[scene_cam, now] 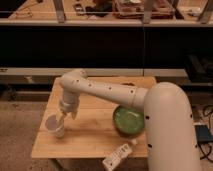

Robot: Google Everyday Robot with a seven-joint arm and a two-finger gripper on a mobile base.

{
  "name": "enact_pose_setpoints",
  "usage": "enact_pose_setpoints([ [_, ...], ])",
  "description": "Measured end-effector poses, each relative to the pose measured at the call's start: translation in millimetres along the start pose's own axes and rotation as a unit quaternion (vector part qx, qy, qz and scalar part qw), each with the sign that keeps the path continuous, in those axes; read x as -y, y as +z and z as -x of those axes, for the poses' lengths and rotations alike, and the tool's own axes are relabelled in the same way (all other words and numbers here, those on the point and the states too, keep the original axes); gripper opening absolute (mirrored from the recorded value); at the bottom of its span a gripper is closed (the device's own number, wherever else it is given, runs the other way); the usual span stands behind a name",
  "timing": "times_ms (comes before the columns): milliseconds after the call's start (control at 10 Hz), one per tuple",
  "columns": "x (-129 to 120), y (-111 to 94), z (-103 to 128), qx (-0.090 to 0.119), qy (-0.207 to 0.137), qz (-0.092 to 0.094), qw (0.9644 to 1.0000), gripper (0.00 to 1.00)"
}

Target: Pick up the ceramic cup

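Three items sit on the wooden table [95, 140]. At the near left, the ceramic cup [54, 125] is tilted, its rim facing left and upward. The gripper [62, 118] reaches down from the white arm [105, 92] to the cup's right upper edge and is in contact with it; whether the jaws are clamped on the cup or merely beside it cannot be determined. At the right, partly behind the arm's large white segment, lies the green bowl [128, 120]. At the near edge, right of centre, lies a white bottle [118, 156] on its side.
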State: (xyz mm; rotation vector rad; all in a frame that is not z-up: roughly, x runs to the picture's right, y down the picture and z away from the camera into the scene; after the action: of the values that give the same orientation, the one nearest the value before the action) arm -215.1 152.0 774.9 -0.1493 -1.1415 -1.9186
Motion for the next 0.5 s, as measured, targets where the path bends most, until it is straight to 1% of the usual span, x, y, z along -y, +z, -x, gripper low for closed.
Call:
enact_pose_setpoints([
  [100, -1.7, 7.4, -2.5, 0.004, -0.006, 0.007, 0.9999, 0.32],
  [200, -4.5, 12.4, -5.0, 0.004, -0.012, 0.011, 0.9999, 0.21],
  [300, -4.3, 14.7, -8.3, -0.001, -0.019, 0.010, 0.9998, 0.13],
  [400, -0.7, 15.9, -13.2, -0.009, -0.032, 0.006, 0.9994, 0.03],
  [500, 4.7, 14.0, -16.3, -0.014, -0.040, 0.000, 0.9991, 0.00],
])
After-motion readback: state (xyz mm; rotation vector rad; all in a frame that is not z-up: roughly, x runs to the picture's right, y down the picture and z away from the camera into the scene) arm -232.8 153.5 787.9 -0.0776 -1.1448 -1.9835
